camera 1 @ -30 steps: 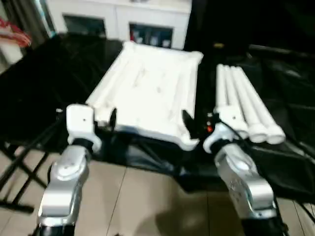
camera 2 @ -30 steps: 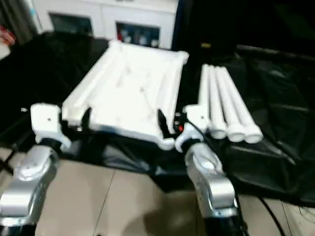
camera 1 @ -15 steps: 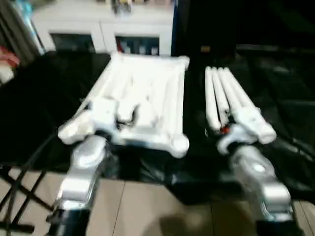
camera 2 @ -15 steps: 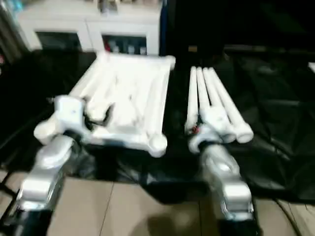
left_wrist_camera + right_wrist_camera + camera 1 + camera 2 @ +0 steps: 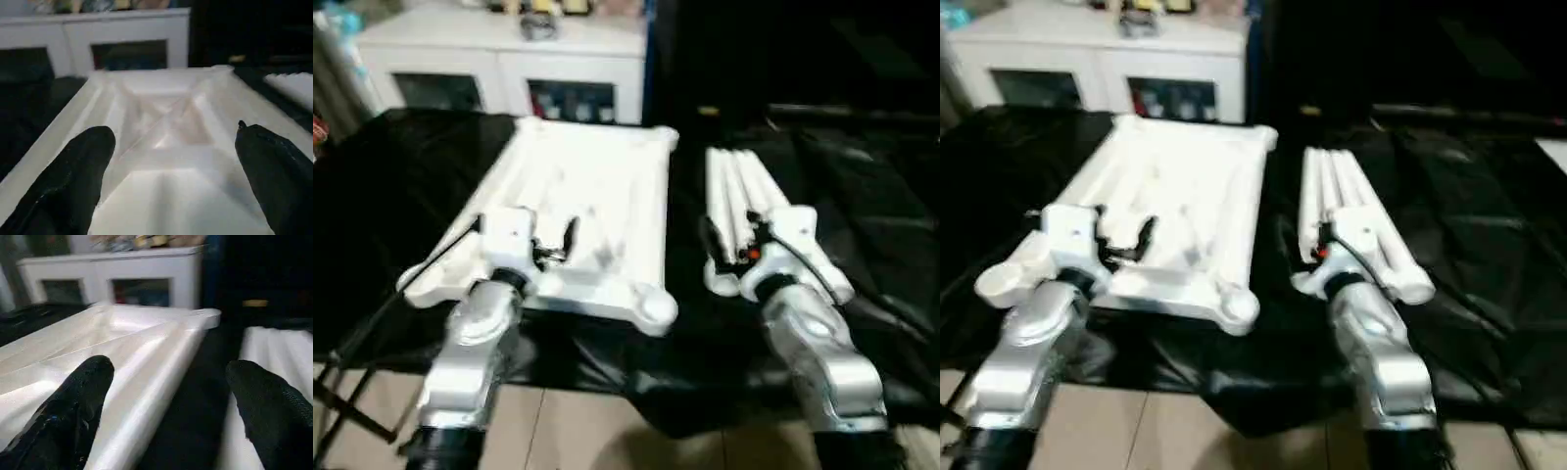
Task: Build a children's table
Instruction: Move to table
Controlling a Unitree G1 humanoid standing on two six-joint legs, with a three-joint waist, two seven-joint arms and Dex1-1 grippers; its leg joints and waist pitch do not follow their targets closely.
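While the top [image 5: 592, 211] lies underside-up on the black sheet [image 5: 401, 196], legs [image 5: 749, 201] bundled to its right, my left gripper [image 5: 173, 161] and right gripper [image 5: 164, 401] hover wide open, empty.

A black-draped bench [image 5: 401, 186] carries the upturned table top [image 5: 587, 196] — four white legs [image 5: 749, 196] bundled beside it.
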